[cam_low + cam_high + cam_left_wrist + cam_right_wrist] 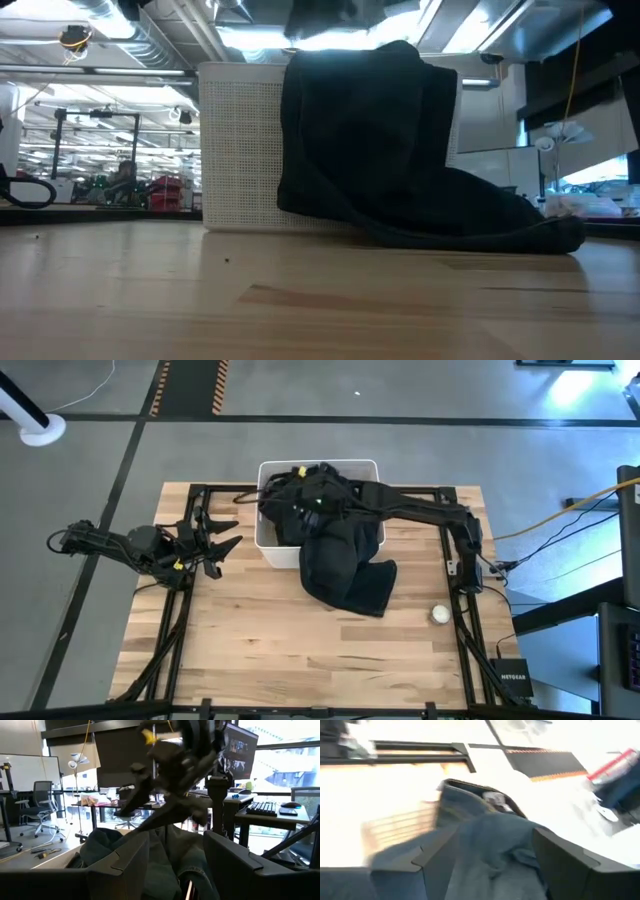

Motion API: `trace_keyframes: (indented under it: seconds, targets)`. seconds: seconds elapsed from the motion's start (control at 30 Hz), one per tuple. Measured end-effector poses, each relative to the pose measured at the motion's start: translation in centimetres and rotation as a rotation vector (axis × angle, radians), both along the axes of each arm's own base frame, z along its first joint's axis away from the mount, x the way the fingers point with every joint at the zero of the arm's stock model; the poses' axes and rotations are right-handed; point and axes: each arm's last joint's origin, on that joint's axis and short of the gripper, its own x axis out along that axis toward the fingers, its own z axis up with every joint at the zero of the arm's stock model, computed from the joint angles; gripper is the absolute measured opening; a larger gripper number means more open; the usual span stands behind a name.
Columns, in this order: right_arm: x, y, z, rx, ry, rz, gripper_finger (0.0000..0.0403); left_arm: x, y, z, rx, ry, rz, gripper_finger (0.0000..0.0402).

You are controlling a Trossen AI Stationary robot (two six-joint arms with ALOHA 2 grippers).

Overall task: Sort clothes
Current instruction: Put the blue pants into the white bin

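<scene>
The right claw point(300, 495) sits over the white bin point(268, 535) at the far middle of the surface point(300, 650), and its fingers point(432, 865) stand spread apart with dark cloth below them, not pinched, so nothing is held. The black garment point(345, 570) is only partly in: its upper part lies over the bin's front rim, the rest spills down the front wall and ends in a folded heap on the wood beside the bin, as the low view shows with the black garment point(400, 150) draped from rim to surface. The main risk, as I judge it, is that the weight of the hanging part drags the whole piece out of the bin. A second risk is snagging: the spread fingers are above the folds, so a move down could catch a fold and pull the cloth up or tip the light bin. The small white ball point(440, 615) lies near the heap's right edge and could be nudged if the cloth slides. The left claw point(205, 540) waits near the surface's left edge, well apart from the bin, its fingers point(120, 870) partly open and empty.
</scene>
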Motion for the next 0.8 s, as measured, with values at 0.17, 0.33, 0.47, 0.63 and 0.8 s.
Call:
trace_keyframes:
  seconds: [0.17, 0.33, 0.47, 0.63, 0.8]
  targets:
    - [-0.6, 4.4, 1.7, 0.031, 0.003, 0.087, 0.0270, 0.0, 0.0, 0.0, 0.006, 0.004, 0.001, 0.0182]
    - [-2.0, 10.4, 0.7, 0.093, 0.146, 0.174, 0.0270, 0.0, 0.0, -0.1, 0.012, 0.010, 0.002, 0.0182]
    - [-3.3, 15.2, -1.5, 0.177, 0.269, 0.244, 0.0271, 0.0, 0.0, -0.2, 0.017, 0.023, 0.002, 0.0182]
    - [-4.9, 20.3, -4.9, 0.168, 0.348, 0.237, 0.0271, 0.0, 0.0, -0.2, 0.028, 0.027, 0.005, 0.0182]
    - [-7.6, 22.4, -8.5, 0.091, 0.350, 0.104, 0.0271, 0.1, 0.0, -0.3, 0.009, 0.031, 0.000, 0.0182]
